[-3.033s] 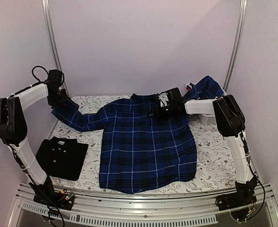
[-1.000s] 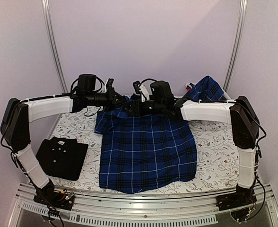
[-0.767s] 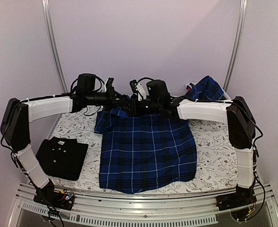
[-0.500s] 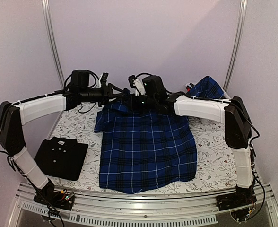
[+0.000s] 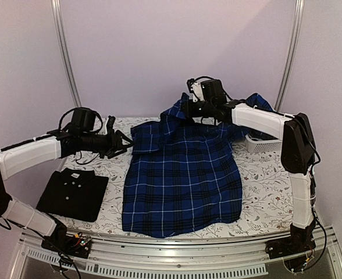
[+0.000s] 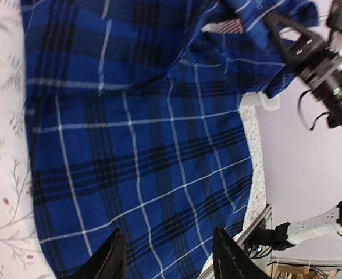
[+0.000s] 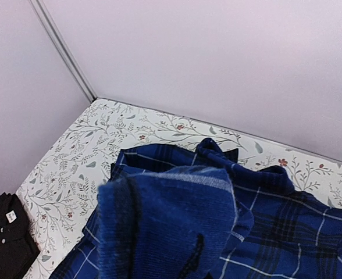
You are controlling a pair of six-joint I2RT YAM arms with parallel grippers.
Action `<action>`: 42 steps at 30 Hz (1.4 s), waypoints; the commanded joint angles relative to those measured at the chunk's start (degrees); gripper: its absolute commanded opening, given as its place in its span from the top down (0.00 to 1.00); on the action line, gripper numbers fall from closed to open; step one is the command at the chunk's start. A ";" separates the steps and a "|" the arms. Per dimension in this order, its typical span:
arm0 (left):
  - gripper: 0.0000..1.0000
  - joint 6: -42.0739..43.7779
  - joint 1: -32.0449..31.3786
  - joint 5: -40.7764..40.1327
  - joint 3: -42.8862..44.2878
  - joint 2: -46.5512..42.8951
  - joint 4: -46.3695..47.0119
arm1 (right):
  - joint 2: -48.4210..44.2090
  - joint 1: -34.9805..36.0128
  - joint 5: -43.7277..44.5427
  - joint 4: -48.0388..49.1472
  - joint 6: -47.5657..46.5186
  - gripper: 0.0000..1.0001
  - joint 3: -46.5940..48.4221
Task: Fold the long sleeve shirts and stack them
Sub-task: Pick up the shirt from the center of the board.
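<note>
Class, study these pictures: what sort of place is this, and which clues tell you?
Probably a robot lab cell, not a home: two arms bolted to a metal rail, bare walls with frame posts, a plaid shirt on a floral table.

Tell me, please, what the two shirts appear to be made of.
Blue plaid shirt: soft woven cloth, matte, perhaps cotton; it drapes and bunches where lifted. Black shirt: matte cloth, folded flat, with small white, likely plastic, buttons.

Blue plaid shirt (image 7: 165, 216) bunched close, apparently gripped.
</note>
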 commanded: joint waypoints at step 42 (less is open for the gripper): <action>0.59 -15.15 -21.68 -15.04 -22.10 1.22 -9.99 | -7.88 -7.00 -4.08 -2.48 2.37 1.00 -12.26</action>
